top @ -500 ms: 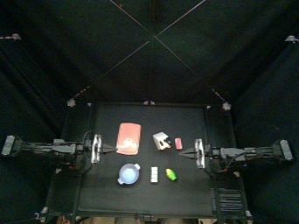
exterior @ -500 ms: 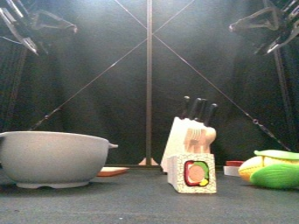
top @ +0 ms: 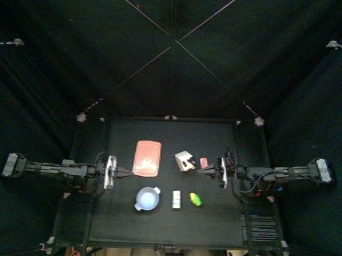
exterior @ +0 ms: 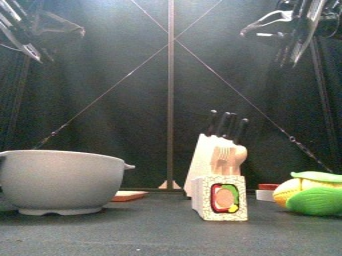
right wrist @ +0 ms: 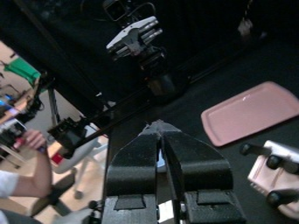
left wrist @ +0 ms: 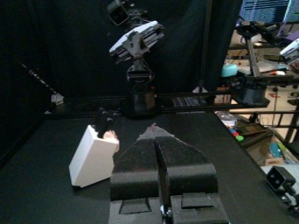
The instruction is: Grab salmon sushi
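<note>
The sushi [top: 205,162] lay mid-table, just beside the knife block [top: 185,158] and near the right gripper [right wrist: 155,127], whose jaws were together and empty. The left gripper [left wrist: 153,131] was likewise closed. The sushi looked small, light and likely slippery, so best pinched across its short sides. The block crowded one side; the slab [top: 148,157], bowl [top: 147,200] and roll [top: 175,199] sat apart

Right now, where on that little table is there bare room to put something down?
The far strip behind the orange-red slab and knife block is bare, as is the front edge before the blue bowl. The middle is crowded: salmon sushi, sushi roll, green piece.
</note>
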Available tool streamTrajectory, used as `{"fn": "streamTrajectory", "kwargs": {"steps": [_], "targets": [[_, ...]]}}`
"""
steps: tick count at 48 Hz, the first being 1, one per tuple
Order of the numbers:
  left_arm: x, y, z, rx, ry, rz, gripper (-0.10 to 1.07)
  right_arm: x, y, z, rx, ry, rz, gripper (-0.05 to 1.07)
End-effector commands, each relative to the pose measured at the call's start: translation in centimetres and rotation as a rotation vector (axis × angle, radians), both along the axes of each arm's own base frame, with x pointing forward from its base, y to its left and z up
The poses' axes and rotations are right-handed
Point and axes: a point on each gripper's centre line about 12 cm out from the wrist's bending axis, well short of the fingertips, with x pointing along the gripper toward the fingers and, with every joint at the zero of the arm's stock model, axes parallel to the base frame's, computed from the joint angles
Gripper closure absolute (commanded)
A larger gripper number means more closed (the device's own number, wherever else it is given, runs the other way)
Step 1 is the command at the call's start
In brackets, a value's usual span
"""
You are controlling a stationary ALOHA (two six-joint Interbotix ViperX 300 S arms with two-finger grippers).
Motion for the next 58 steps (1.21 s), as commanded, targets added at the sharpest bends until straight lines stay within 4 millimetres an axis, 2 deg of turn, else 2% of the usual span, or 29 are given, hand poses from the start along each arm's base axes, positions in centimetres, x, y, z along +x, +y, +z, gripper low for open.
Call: {"fn": "streamTrajectory", "kwargs": {"steps": [1, 14, 22, 31, 46, 52, 58], "targets": [[0.1, -0.2, 0.6, 0.006, -0.036, -0.012, 0.98, 0.3, -1.1, 1.6, 0.118, -0.003, -0.043, 0.98], [0.0, -0.2, 0.6, 0.002, -0.043, -0.013, 0.98, -0.6, -4.8, 1.8, 0.281, 0.128, -0.164, 0.92], [0.0, -0.2, 0.4, 0.001, -0.038, -0.014, 0.98, -2.0, -7.2, 0.9, 0.373, 0.278, -0.245, 0.92], [-0.1, -0.2, 0.1, -0.002, -0.032, -0.012, 0.98, -4.0, -8.8, -1.0, 0.488, 0.436, -0.344, 0.92], [-0.1, -0.1, 0.0, 0.0, -0.029, -0.004, 0.97, -7.1, -9.7, -4.2, 0.56, 0.717, -0.578, 0.92], [-0.1, 0.0, -0.1, 0.0, -0.028, -0.001, 0.97, -7.0, -9.0, -5.7, 0.556, 0.754, -0.603, 0.92], [-0.1, 0.2, -0.3, 0.0, -0.023, 0.007, 0.97, -6.0, -8.0, -7.6, 0.56, 0.779, -0.592, 0.92]]}}
